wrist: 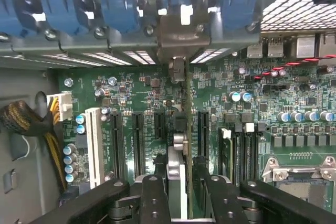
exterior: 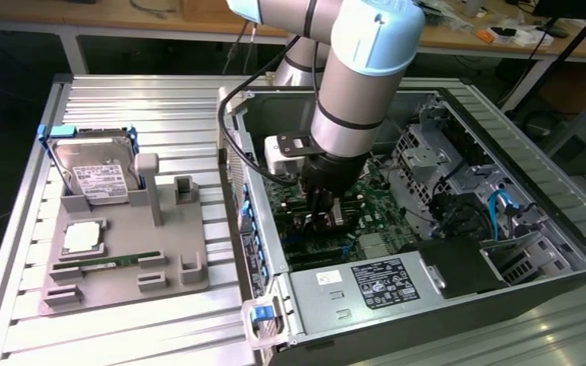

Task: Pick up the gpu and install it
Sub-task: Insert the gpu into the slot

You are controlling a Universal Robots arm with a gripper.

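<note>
My jaws grip the gpu [wrist: 182,145] edge-on over the motherboard [wrist: 294,103], mid-install; seating calls for slot alignment.

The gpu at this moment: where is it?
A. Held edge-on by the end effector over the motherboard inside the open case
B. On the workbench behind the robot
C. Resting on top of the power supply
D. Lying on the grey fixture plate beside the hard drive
A. In the wrist view the end effector is clamped on the thin gpu, edge-on above the motherboard slots; the exterior view shows the arm reaching into the open case.
</note>
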